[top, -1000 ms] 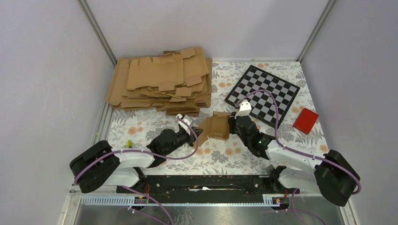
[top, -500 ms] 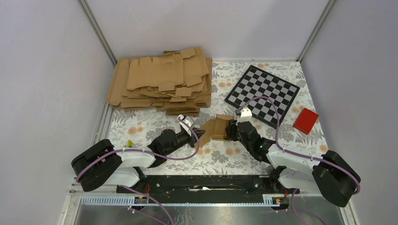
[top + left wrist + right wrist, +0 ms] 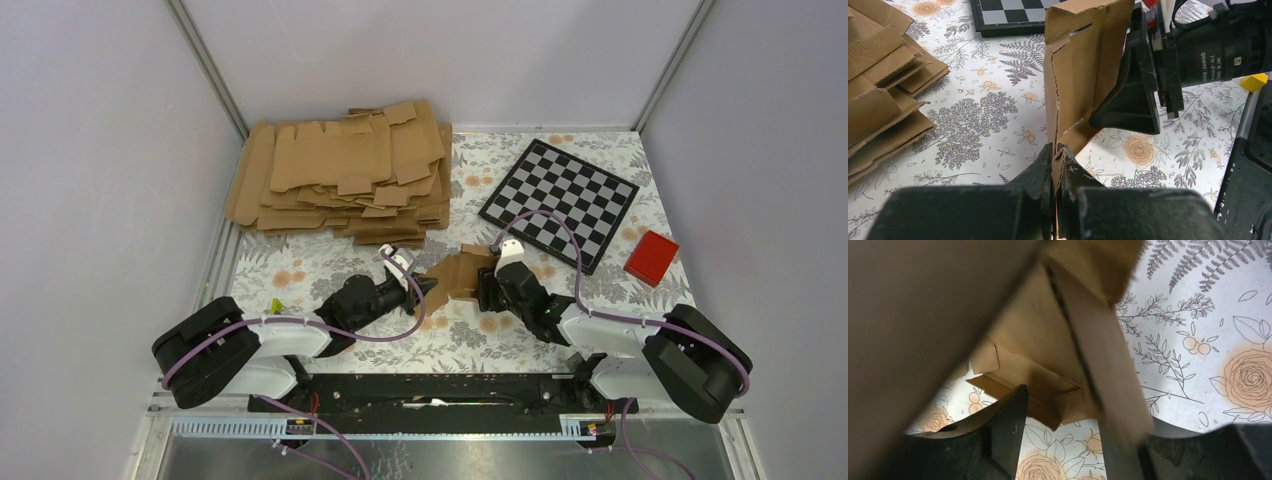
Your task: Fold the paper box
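Note:
The paper box (image 3: 455, 274) is a small, partly folded brown kraft piece held above the flowered cloth between the two arms. My left gripper (image 3: 421, 290) is shut on its lower flap; in the left wrist view the cardboard (image 3: 1083, 75) stands up from the pinched jaws (image 3: 1058, 155). My right gripper (image 3: 488, 291) is open at the box's right side. In the right wrist view its fingers (image 3: 1003, 430) stand apart with cloth showing between them. A box panel (image 3: 1098, 355) lies blurred across the right finger, and folded flaps (image 3: 1033, 385) hang just ahead.
A big pile of flat cardboard blanks (image 3: 340, 170) fills the back left. A checkerboard (image 3: 560, 200) lies at the back right, with a small red block (image 3: 652, 257) beside it. Grey walls close in both sides.
The right gripper has opened and let go of the box, and its arm has moved down and nearer. The left gripper keeps its pinch; the box has sunk slightly.

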Controlling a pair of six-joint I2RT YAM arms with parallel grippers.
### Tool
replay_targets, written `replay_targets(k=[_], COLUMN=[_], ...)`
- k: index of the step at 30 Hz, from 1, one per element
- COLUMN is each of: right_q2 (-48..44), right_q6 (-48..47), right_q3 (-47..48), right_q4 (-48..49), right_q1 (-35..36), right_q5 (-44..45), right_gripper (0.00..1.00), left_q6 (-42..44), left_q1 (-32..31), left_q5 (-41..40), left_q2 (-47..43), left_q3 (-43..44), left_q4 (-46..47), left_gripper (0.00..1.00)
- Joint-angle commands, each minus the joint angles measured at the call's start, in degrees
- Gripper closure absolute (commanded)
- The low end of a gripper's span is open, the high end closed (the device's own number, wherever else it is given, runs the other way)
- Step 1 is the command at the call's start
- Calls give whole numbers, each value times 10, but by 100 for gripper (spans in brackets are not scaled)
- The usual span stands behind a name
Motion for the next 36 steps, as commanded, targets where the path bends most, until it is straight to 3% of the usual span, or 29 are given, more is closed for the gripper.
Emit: replay_targets(k=[1, 6, 16, 26, 29, 36], right_q2=[17, 20, 5, -37, -49, -28], right_q6=[-7, -21, -20, 75, 91, 100], right_q3=[8, 6, 4, 21, 7, 7], right_q4=[12, 19, 21, -97, -99, -87], right_q1=[8, 22, 32, 31, 32, 32], right_q5=[-10, -17, -32, 67, 67, 41], right_gripper=[40, 28, 25, 11, 11, 24], left_q6=[-7, -11, -41, -44, -42, -41], left_q1=[-3, -2, -3, -3, -2, -3], left_q5=[23, 34, 69, 20, 13, 15], left_q2=[10, 15, 39, 38, 33, 33], left_q3=[21, 24, 27, 27, 26, 26], left_q4=[14, 16, 40, 32, 31, 33], left_gripper=[100, 100, 100, 100, 100, 100])
